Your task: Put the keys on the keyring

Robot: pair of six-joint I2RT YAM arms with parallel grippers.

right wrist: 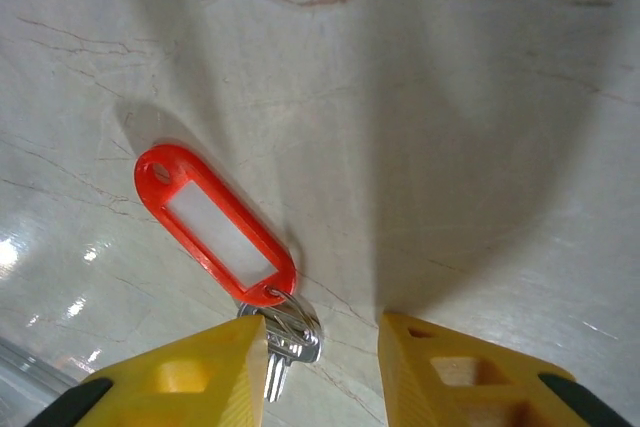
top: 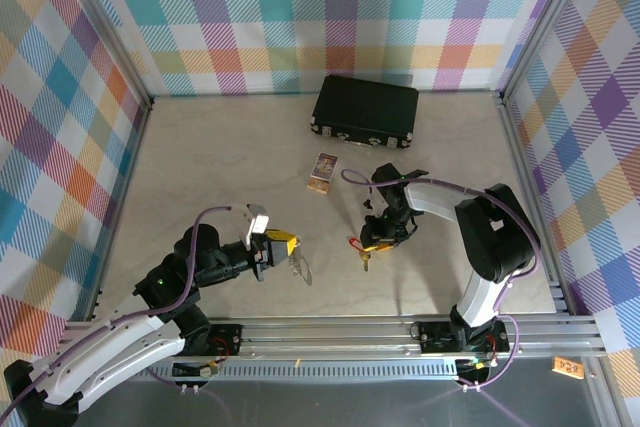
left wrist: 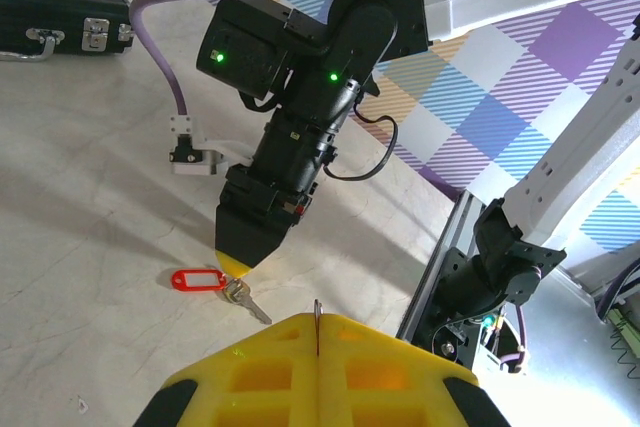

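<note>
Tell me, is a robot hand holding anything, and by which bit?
The left gripper pinches the keyring by a thin edge of its loop. The right gripper holds nothing: its jaws stand open beside the keys on the table.

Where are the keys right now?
In the top view the keys lie on the table right of centre, at the tips of the right tool, across from the keyring pinched in the left tool.

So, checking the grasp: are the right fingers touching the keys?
Cannot tell. In the right wrist view one right finger overlaps the keys, hiding any gap; the other stands clear.
</note>
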